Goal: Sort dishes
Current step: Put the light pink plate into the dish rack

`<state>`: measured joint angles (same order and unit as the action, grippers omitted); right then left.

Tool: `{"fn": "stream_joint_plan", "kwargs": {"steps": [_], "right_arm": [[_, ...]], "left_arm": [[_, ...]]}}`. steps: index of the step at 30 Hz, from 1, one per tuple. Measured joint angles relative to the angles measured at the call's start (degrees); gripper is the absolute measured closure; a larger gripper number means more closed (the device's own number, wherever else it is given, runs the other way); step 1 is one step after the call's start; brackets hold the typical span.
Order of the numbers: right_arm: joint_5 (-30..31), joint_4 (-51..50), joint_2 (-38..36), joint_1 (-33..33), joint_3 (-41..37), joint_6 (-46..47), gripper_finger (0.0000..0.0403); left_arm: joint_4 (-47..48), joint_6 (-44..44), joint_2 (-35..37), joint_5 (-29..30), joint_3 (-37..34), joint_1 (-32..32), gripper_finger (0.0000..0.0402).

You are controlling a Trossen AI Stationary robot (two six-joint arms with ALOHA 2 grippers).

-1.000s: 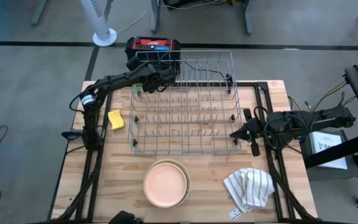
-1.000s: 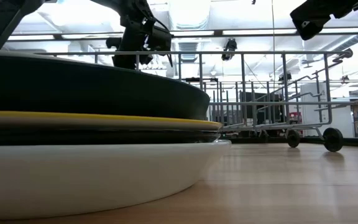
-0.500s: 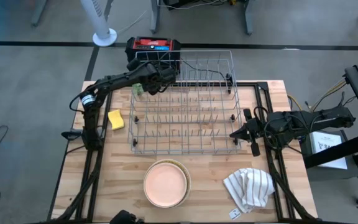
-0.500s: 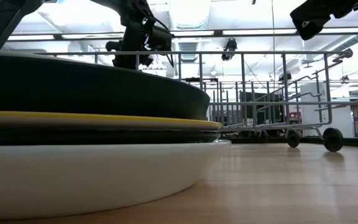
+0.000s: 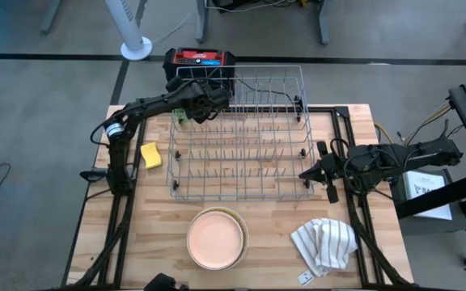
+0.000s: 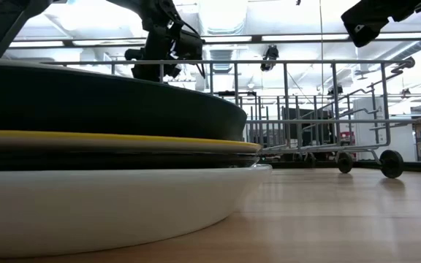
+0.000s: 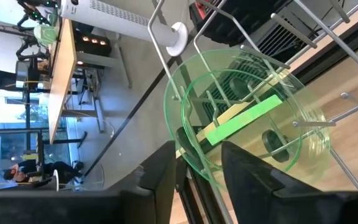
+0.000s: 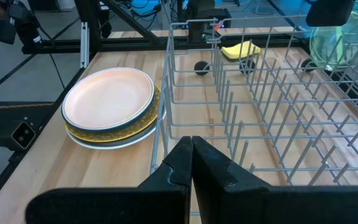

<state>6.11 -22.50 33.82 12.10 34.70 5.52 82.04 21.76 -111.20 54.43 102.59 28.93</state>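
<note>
**A:** Start from above. Where is the left hand?

**B:** The left hand (image 5: 186, 111) is at the far left corner of the wire dish rack (image 5: 241, 133), opening to release the rim of a lime-green translucent bowl (image 5: 180, 115) that stands on edge among the tines there. The right hand (image 5: 314, 174) waits just beside the rack's right side, over the bench (image 5: 379, 250). A stack of plates (image 5: 216, 238), peach one on top, sits near the front edge, apart from the rack. A yellow sponge (image 5: 151, 155) lies left of the rack and a striped cloth (image 5: 324, 242) at the front right.

**A:** And from bench height?

**B:** The plate stack (image 6: 108, 175) fills the foreground: a white plate at the bottom, a yellow rim above it, a dark one higher. The rack (image 6: 327, 109) stands behind, with the left hand (image 6: 159, 51) above its rail.

**A:** The left wrist camera?

**B:** Its two fingers (image 7: 247, 171) are opening around the green bowl's rim (image 7: 188, 149); the bowl (image 7: 247, 118) is tilted against the rack wires.

**A:** The right wrist?

**B:** The fingers (image 8: 191, 158) are pressed together, holding nothing. Ahead are the rack tines (image 8: 260, 106), the plates (image 8: 110, 106) outside it, the sponge (image 8: 241, 50) and the green bowl (image 8: 334, 37) at the far corner.
</note>
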Motion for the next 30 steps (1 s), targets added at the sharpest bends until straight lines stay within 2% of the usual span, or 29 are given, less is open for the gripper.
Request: {"fn": "stream_joint_plan", "kwargs": {"steps": [9,15,19,24,27,30], "right_arm": [[0.0,0.0,0.0,0.0,0.0,0.0,0.0403],[0.0,0.0,0.0,0.0,0.0,-0.8,0.0403],[0.0,0.3,0.0,0.0,0.0,-2.6,0.0403],[0.0,2.1,0.0,0.0,0.0,-2.7,0.0403],[0.0,2.7,0.0,0.0,0.0,-2.7,0.0403],[0.0,3.4,0.1,0.0,0.0,-2.2,0.0403]], "left_arm": [[1.9,-0.4,0.0,-0.1,0.8,-0.7,0.0265],[7.9,-0.2,0.2,-4.7,9.3,-5.3,0.0264],[8.0,-2.7,0.3,-6.5,19.4,-11.3,0.0264],[6.9,-6.5,0.7,-8.0,32.6,-21.9,0.0264],[-1.9,-10.8,5.9,-9.5,27.6,-29.1,0.0264],[-5.3,-8.7,9.3,-14.1,25.1,-36.7,0.0264]]}}
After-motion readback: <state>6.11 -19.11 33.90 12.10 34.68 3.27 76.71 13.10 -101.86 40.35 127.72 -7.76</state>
